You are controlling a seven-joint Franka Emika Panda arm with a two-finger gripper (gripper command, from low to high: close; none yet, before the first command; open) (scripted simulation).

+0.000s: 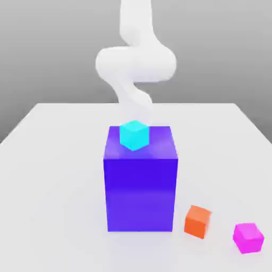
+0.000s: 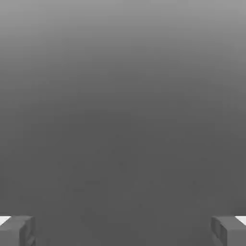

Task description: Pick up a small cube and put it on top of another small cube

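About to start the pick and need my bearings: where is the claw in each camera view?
Exterior view: out of view; the lower end of the white arm, mid-picture, dropping behind the cyan cube that sits on the big blue block, is its base end.
Hand view: the claw is open, its grey fingers standing in two corners with plain grey backdrop between them.
Shared landmark: none.

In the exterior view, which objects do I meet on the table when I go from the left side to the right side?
Big blue-violet block with the cyan cube on its top → orange cube → small magenta-pink cube.
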